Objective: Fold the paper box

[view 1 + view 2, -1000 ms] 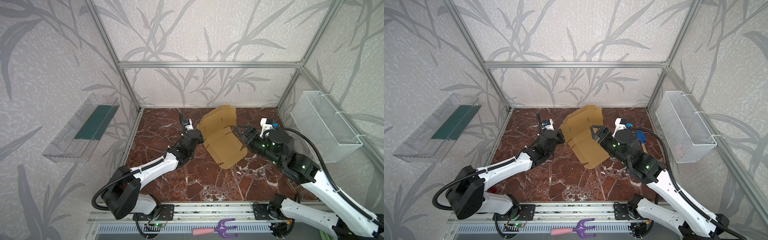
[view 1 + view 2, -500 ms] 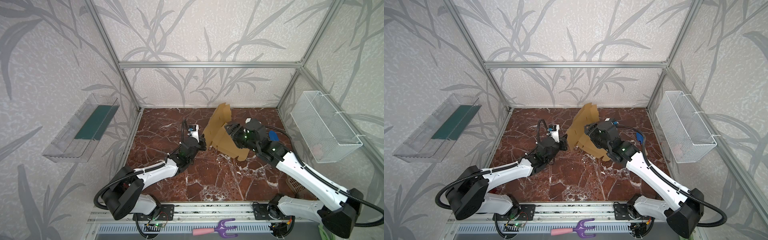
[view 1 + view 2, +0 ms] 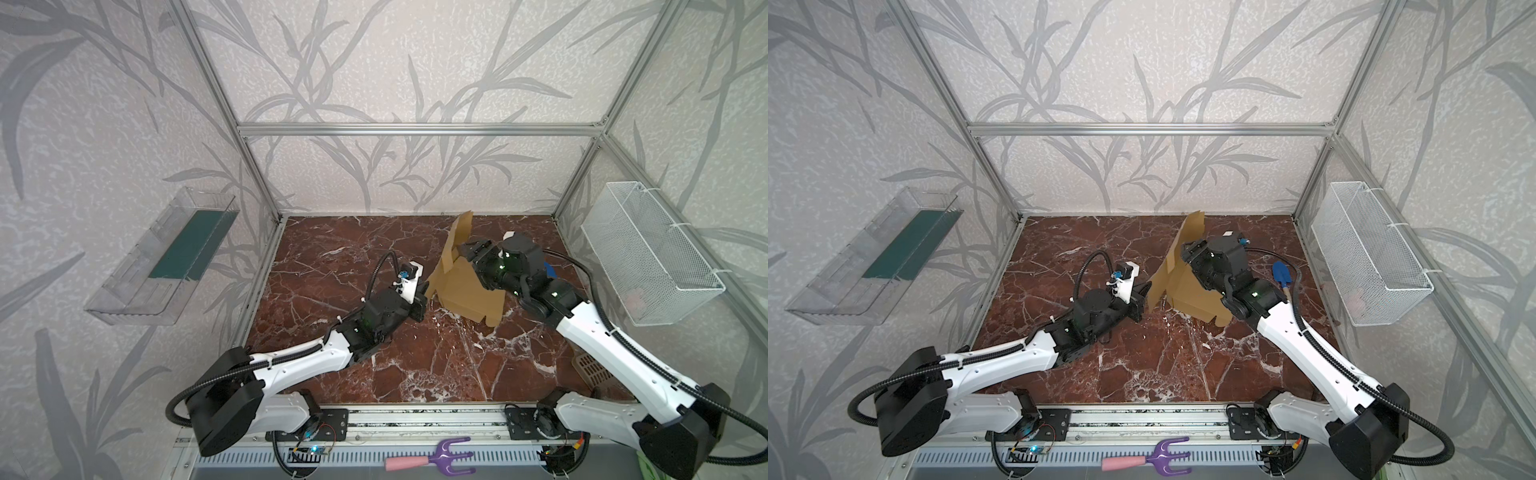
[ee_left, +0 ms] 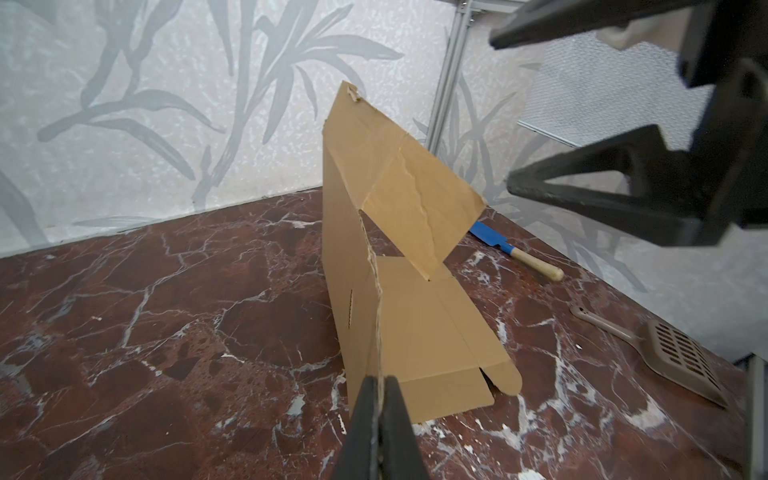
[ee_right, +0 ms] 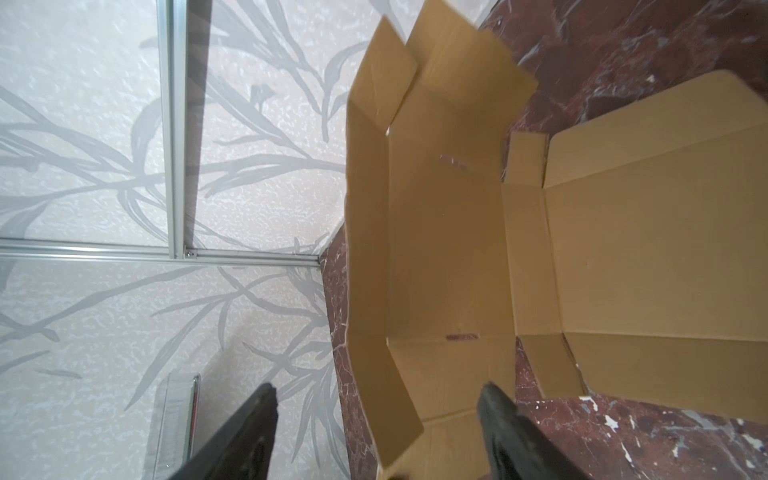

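two grippers on one paper box (image 3: 465, 286) (image 3: 1187, 291), toward the back of the red marble floor (image 3: 332, 257), a little right of the middle in both top views. lies with one large panel flat on the marble; stands with the other panel raised steeply from the fold, top corner up near the back wall (image 3: 415, 174). clamped low on the raised panel's near edge by the left gripper (image 4: 377, 380), jaws pressed together with only the cardboard's thickness between them; shows low at the box's left corner in both top views (image 3: 426, 291) (image 3: 1144, 291). reached from the other side by the right gripper (image 5: 378, 386) (image 3: 471, 249), up beside the raised panel, jaws spread wide and set astride a side flap; cannot tell whether either finger touches the cardboard, and no pinch to be seen. open inner face of the box (image 5: 623, 228) with creases, slots and a rounded tab (image 4: 509, 378) at the flat panel's corner. elsewhere: blue trowel (image 3: 1280, 274) on the floor just behind the right arm, brown slotted scoop (image 4: 673, 357) near the right front corner, white wire basket (image 3: 648, 253) on the right wall, clear tray (image 3: 166, 266) on the left wall, purple and pink hand rake (image 3: 432, 457) in front of the base rail.
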